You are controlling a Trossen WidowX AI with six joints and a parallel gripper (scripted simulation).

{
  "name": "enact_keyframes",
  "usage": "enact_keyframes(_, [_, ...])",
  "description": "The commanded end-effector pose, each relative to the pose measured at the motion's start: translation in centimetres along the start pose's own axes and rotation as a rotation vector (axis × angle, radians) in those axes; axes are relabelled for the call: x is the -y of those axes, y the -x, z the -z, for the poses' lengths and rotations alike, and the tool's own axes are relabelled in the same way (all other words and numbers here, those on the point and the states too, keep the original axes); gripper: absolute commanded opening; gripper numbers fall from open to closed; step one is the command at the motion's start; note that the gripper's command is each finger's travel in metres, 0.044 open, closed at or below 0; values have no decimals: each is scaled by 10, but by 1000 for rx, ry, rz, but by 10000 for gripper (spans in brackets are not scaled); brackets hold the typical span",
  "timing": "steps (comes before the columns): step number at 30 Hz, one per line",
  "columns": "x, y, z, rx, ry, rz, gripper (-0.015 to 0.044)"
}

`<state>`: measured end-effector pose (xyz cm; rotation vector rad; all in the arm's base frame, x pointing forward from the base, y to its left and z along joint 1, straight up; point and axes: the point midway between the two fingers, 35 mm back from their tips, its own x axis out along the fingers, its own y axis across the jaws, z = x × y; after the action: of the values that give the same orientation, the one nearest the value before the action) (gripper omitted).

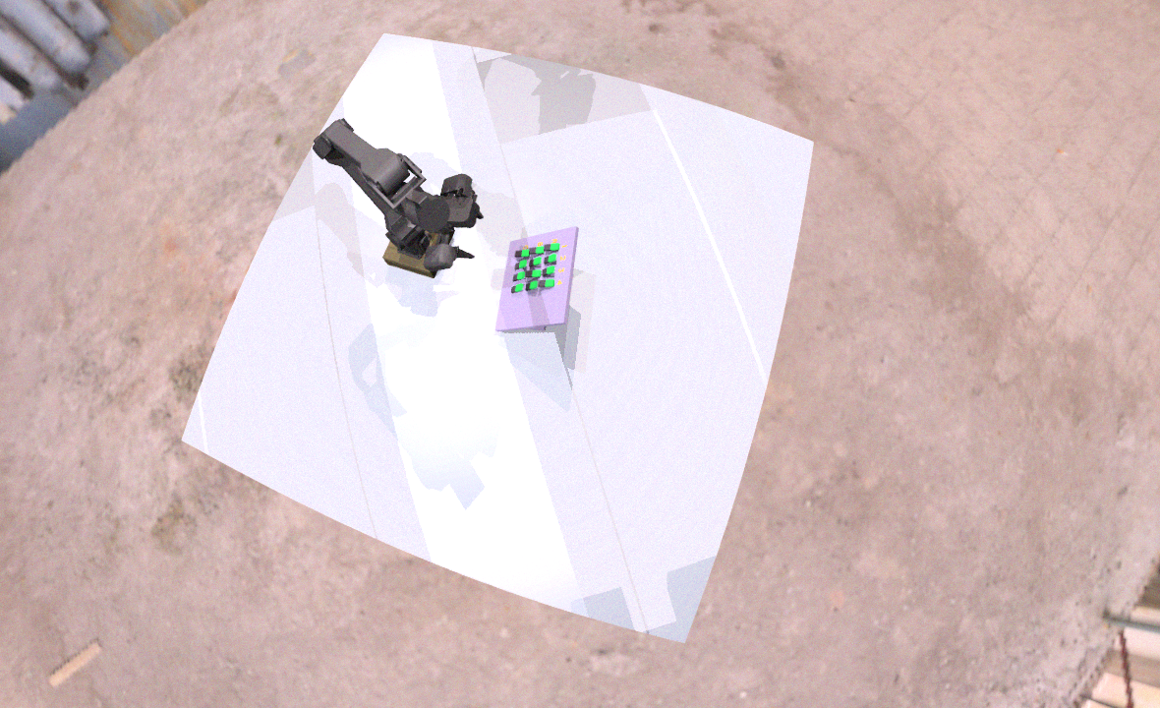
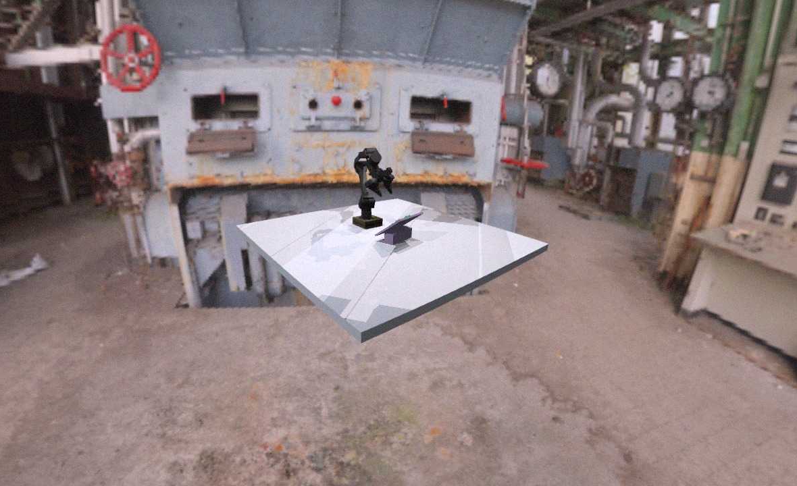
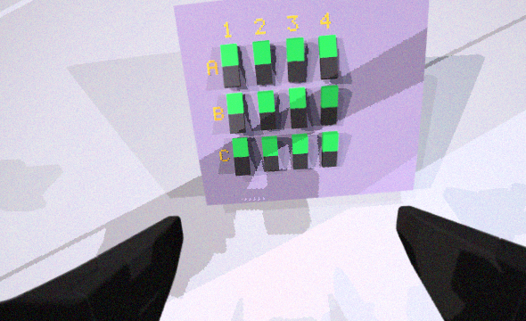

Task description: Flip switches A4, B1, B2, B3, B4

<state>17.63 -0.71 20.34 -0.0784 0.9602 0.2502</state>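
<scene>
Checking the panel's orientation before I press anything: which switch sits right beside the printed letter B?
The switch in row B under the number 1. It alone has the B just to its left; the other row B switches stand farther right.

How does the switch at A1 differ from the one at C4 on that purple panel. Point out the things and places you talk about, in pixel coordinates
Switch A1 [image 3: 230,66] stands in the farthest row and leftmost column; switch C4 [image 3: 330,149] stands in the nearest row and rightmost column. A1's dark half looks a lighter grey, while C4's looks darker. Both have a green half on the far side and a dark half nearer the arm.
</scene>
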Motion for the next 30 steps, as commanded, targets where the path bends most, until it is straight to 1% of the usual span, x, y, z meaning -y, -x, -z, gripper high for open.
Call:
enact_keyframes(1, [1,-2,-1,1,1,1,374])
enact_keyframes(3, [12,-17,-13,9,10,6,321])
enact_keyframes(8, [42,-79,-45,39,43,25,190])
enact_keyframes(10, [45,-88,-48,43,47,28,137])
enact_keyframes(14, [45,-91,-48,45,47,28,32])
enact_keyframes(15, [46,-99,-48,52,47,28,6])
enact_keyframes(17, [46,-120,-49,69,47,27,0])
enact_keyframes(18, [46,-123,-49,71,47,27,0])
enact_keyframes(22, [46,-123,-49,71,47,27,0])
enact_keyframes(25, [46,-132,-49,72,47,27,0])
enact_keyframes(30, [46,-135,-49,72,47,27,0])
